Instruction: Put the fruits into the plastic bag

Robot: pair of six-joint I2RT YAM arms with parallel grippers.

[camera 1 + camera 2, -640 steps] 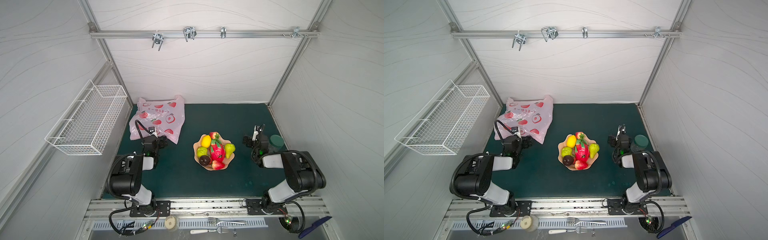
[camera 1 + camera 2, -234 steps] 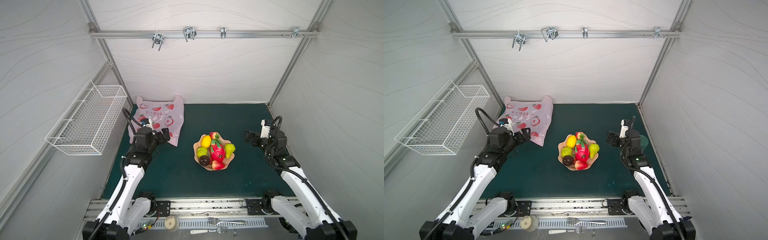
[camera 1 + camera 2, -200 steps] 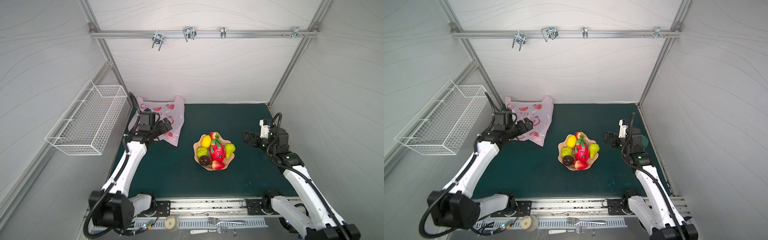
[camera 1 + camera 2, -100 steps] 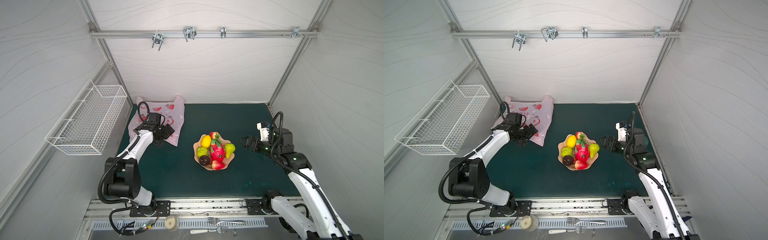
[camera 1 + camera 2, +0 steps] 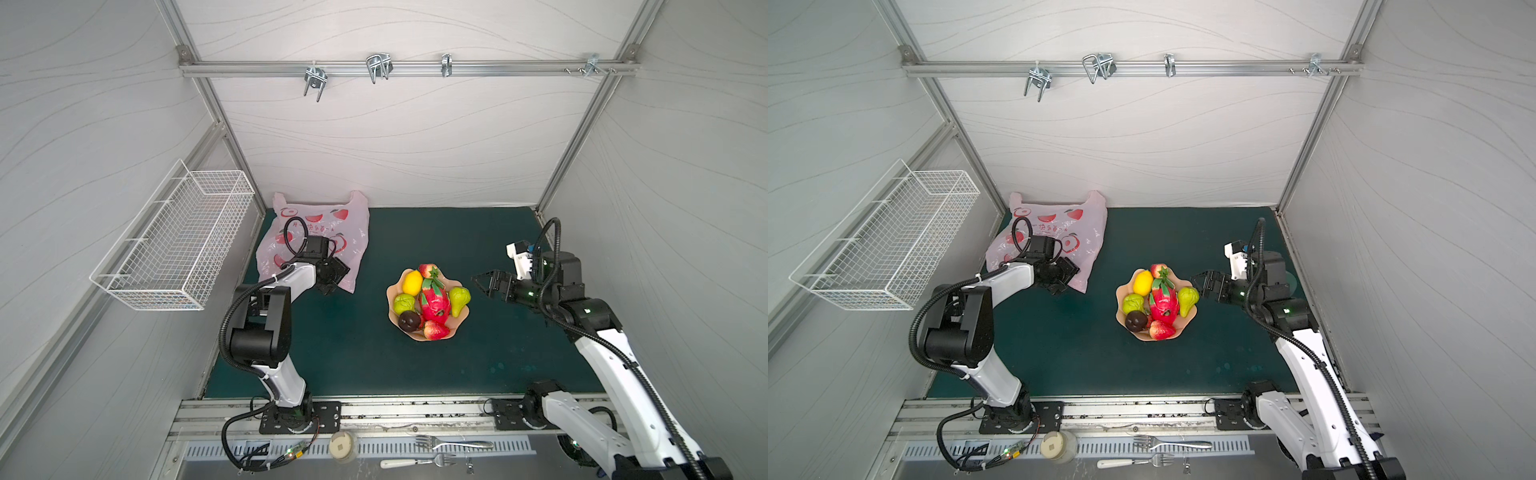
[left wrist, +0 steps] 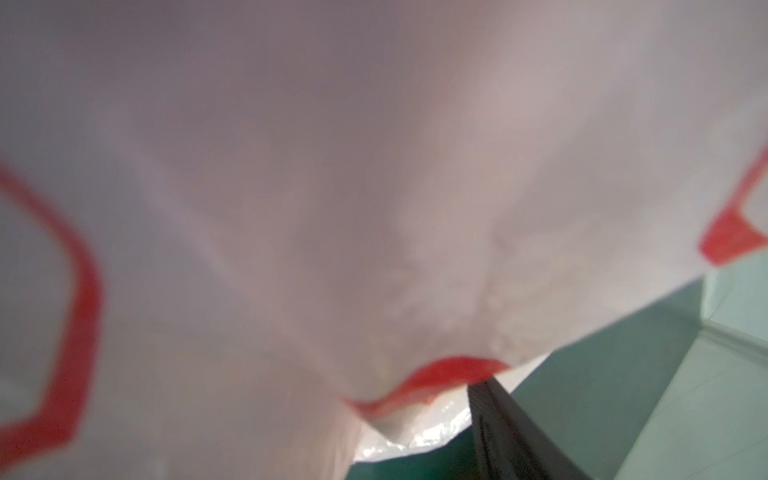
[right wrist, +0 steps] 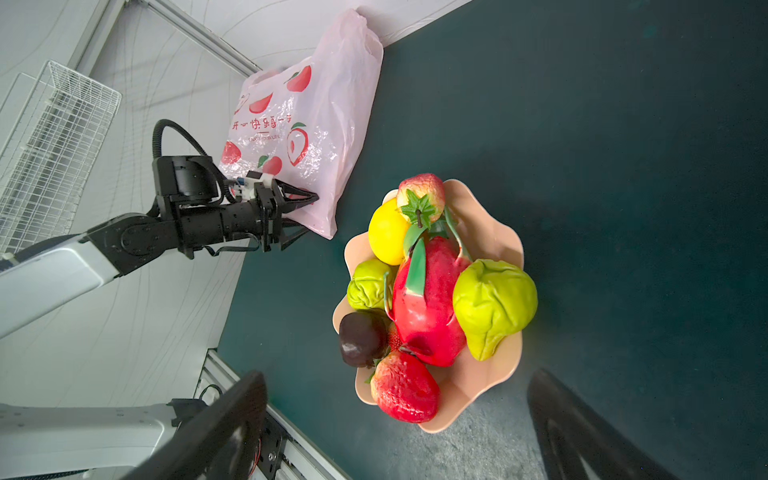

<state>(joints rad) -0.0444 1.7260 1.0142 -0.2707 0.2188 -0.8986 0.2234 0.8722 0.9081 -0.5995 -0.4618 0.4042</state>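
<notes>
The plastic bag (image 5: pixel 328 220) (image 5: pixel 1059 220) lies flat at the back left of the green mat, pale pink with red fruit prints. My left gripper (image 5: pixel 334 277) (image 5: pixel 1066 277) (image 7: pixel 311 214) is at its near corner, jaws apart, one finger above the film and one below. Bag film (image 6: pixel 332 166) fills the left wrist view. The fruits sit piled in a peach bowl (image 5: pixel 455 328): lemon (image 5: pixel 412 281), dragon fruit (image 5: pixel 435 302), pear (image 5: pixel 459 300), green apple (image 5: pixel 404 304), dark purple fruit (image 5: pixel 409 320), strawberries (image 5: pixel 435 330). My right gripper (image 5: pixel 478 282) (image 5: pixel 1198 282) (image 7: pixel 397 376) hangs open just right of the bowl, holding nothing.
A white wire basket (image 5: pixel 178 237) hangs on the left wall. Metal hooks (image 5: pixel 376 68) hang from the rail at the back. A sliver of a green lid (image 5: pixel 1292 278) shows behind the right arm. Forks (image 5: pixel 453 442) lie on the front ledge.
The left gripper dropped to the bag's near corner and its jaws narrowed around the edge. The right gripper moved left toward the bowl, still open.
</notes>
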